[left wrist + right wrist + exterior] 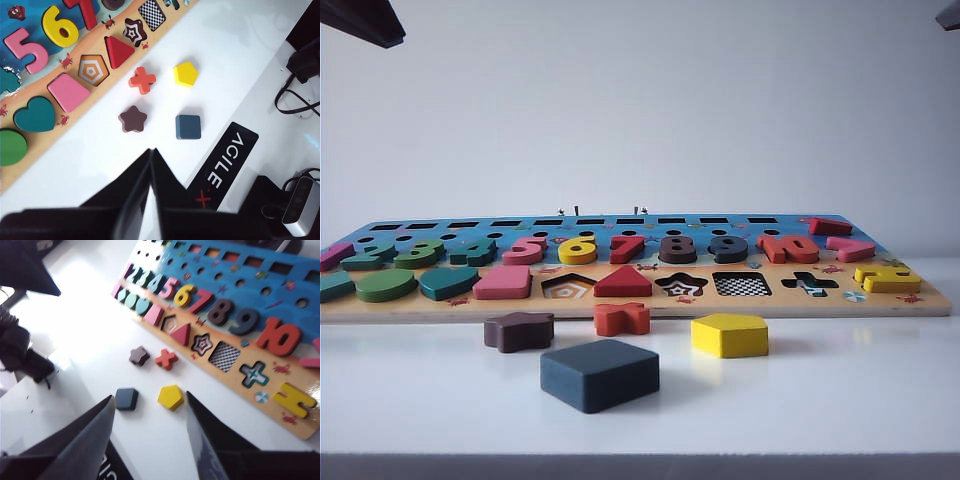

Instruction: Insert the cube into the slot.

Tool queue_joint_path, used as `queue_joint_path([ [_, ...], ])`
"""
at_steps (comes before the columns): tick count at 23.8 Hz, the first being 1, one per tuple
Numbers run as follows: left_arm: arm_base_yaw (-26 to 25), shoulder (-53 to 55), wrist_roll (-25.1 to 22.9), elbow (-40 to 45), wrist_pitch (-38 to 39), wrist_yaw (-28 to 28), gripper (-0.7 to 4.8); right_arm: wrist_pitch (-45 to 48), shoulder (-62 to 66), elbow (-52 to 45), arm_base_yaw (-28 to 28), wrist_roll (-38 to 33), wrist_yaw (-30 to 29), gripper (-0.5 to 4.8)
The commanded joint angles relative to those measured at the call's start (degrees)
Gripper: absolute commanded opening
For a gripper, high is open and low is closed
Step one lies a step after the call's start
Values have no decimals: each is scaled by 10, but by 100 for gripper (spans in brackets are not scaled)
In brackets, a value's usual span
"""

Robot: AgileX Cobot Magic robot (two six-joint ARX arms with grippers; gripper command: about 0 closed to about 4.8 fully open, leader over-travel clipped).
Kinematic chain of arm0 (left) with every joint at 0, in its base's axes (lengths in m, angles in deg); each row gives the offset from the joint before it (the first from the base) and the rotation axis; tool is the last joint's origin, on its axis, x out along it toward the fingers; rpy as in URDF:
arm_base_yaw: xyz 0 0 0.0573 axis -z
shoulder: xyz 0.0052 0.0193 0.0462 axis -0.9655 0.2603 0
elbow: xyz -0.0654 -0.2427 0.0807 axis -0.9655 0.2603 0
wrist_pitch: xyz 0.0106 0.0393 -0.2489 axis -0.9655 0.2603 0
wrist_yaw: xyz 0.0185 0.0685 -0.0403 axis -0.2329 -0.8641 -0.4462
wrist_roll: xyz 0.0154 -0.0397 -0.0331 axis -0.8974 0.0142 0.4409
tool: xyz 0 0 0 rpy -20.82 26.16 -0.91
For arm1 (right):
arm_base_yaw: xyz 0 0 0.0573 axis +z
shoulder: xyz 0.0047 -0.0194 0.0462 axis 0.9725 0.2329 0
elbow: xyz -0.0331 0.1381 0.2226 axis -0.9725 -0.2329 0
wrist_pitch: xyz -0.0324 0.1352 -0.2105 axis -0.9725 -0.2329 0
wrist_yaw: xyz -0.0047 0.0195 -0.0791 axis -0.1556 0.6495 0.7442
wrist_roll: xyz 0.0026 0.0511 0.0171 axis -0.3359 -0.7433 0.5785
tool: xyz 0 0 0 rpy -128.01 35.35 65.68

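In the exterior view the cube lies flat on the white table, in front of the puzzle board, apart from the checkered slot; only dark arm tips show in the upper corners. In the left wrist view the left end effector hangs clenched, fingers together, well above the table, away from the cube. In the right wrist view the right end effector stands released, jaws spread, high above the table, away from the cube and yellow pentagon

The cube looks matt painted wood, the puzzle board pale bare wood at its edge, the table glossy white.
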Motion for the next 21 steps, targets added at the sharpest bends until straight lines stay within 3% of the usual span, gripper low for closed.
queue_joint_path([
  [1,-1,8,-23,-3,-10,5,17,-49,26,20,36,47,14,263],
  [7,-1,14,-29,-3,-43,16,17,-111,118,71,170,59,174,263],
  [12,-1,18,-30,-3,-43,16,17,-125,190,103,294,7,275,262],
  [15,-2,18,-36,4,-55,16,17,-123,257,138,392,-75,331,262],
  [21,-2,17,-48,16,-54,18,17,-73,346,178,439,-314,369,252],
])
